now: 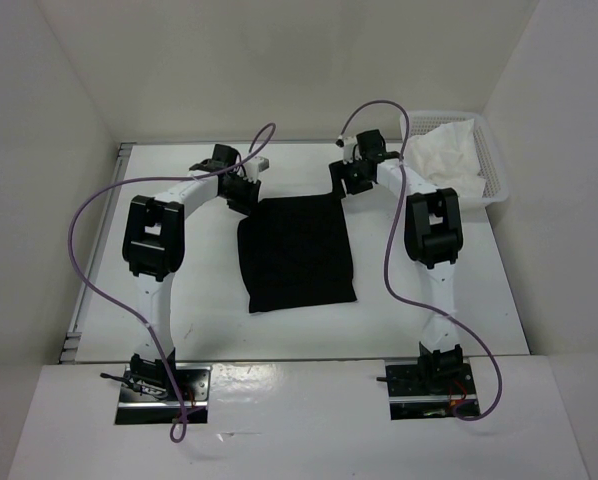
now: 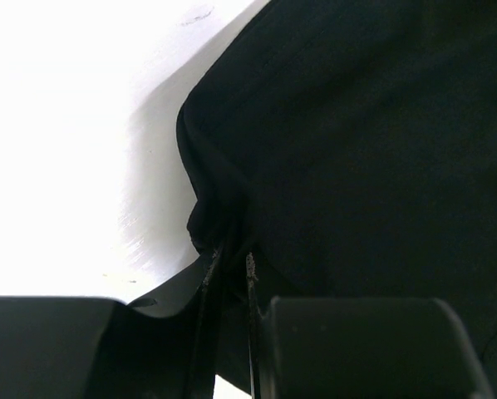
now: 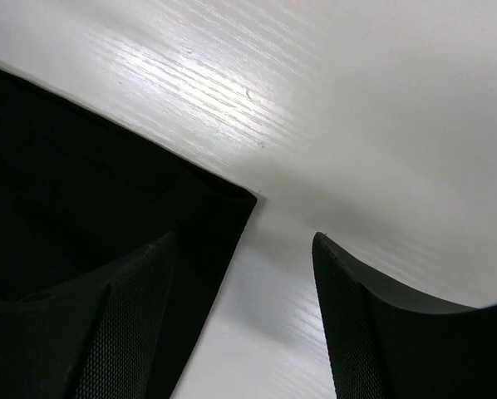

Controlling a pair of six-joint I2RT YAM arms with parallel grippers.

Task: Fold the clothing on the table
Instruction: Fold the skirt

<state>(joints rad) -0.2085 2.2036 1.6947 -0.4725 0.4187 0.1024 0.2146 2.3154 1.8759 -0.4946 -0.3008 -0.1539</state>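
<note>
White table; clothing fold between left end effector fingertips, wrist view only

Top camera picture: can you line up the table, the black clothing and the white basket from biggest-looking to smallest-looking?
1. The table, by far.
2. The clothing.
3. The basket. It looks nearly as big as the clothing, and the right arm hides part of it, so I'm unsure about these two.

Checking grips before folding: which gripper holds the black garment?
The left gripper: it pinches a bunched corner of the black garment. The right gripper is open at the other corner.
</note>
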